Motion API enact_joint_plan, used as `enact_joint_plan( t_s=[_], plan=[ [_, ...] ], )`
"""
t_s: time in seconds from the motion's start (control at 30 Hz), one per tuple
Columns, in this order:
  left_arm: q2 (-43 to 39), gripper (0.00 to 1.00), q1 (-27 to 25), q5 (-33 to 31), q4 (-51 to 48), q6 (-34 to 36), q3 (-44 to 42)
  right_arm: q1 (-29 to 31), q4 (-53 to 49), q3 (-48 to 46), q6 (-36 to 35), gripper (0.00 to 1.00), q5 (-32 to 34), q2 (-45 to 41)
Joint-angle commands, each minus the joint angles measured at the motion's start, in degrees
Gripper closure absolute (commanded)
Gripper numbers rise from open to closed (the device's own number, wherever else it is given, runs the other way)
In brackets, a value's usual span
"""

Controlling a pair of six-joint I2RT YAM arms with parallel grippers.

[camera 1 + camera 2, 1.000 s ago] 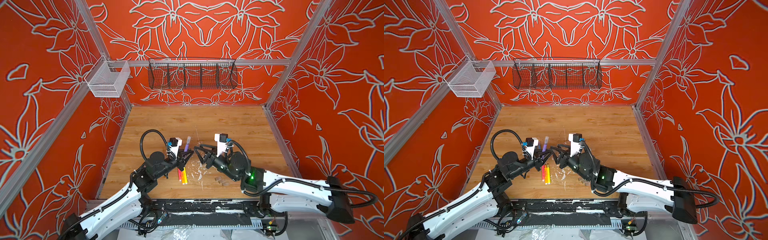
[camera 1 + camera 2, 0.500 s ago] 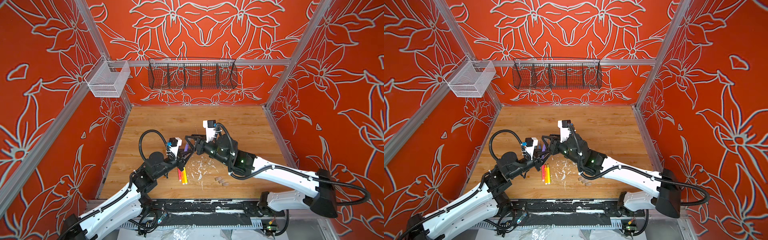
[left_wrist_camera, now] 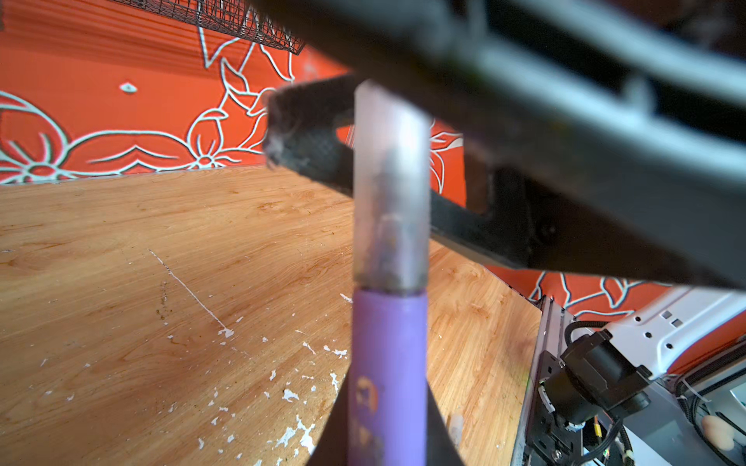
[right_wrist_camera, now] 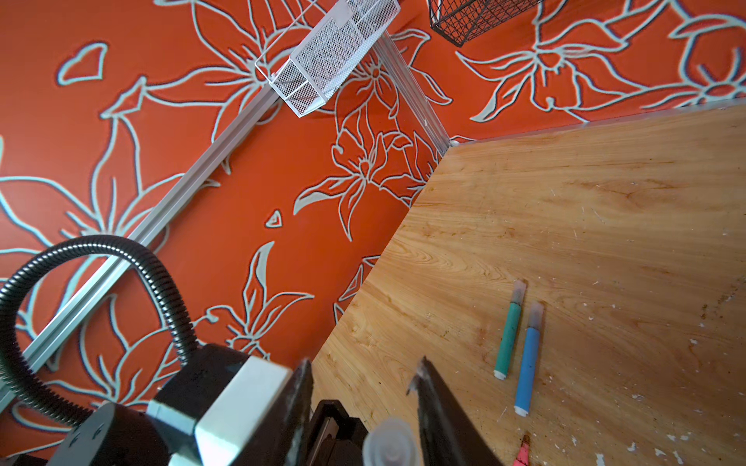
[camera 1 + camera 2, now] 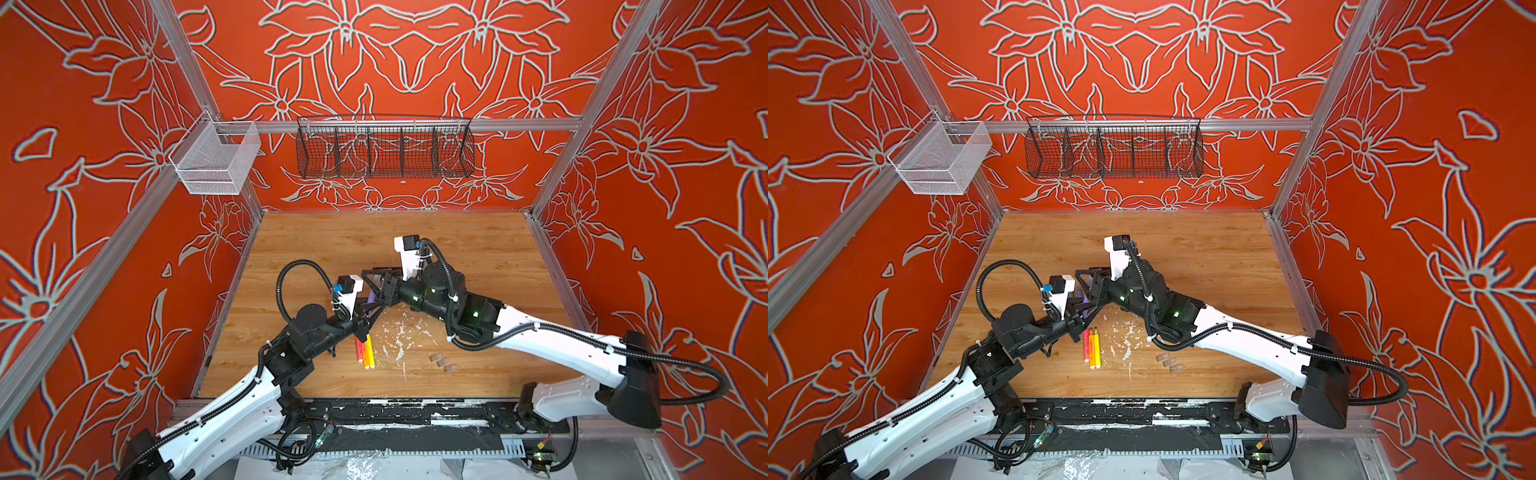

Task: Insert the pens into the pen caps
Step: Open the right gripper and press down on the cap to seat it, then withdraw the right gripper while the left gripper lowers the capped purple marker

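As the left pincer (image 3: 387, 403) clamps the purple pen (image 3: 387, 363) near the middle of the table (image 5: 457, 249), the right pincer (image 4: 363, 375) straddles its cap (image 3: 389, 181), jaws apart, gripping nothing. A skewed squeeze could cock that cap or flick it toward the spare caps (image 5: 441, 361) at five o'clock.

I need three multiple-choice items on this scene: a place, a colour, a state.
1. Where on the table do the three loose pen caps lie? A far back corner; B right of the yellow pen; C left edge.
2. The left gripper holds a pen of which colour? A purple; B green; C orange.
3. The green pen and blue pen are: A capped; B uncapped; C broken.
Key: B, both top views show it; A, the purple pen sits in it; A, clear caps cover both tips.
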Motion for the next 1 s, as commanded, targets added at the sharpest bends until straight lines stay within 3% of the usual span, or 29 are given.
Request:
enact_joint_plan(
  t_s=[0.0,0.3,0.7,0.97],
  plan=[
    [-0.81,1.0,-0.06,0.83,2.24,0.87,-0.65,-0.13,-0.59,1.48,-0.56,0.61,-0.46,-0.34],
    [-0.65,1.0,-0.15,0.39,1.93,0.01,-0.48,-0.06,-0.69,0.46,0.16,1.0,-2.3,0.63],
    [-1.74,1.0,1.37,-5.95,2.59,-8.83,0.6,5.9,8.96,-14.83,5.96,1.0,-3.26,-0.31],
    [-1.53,1.0,4.8,-8.47,3.28,-11.76,3.18,10.77,15.57,-19.93,8.61,1.0,-3.61,0.7]
  ],
)
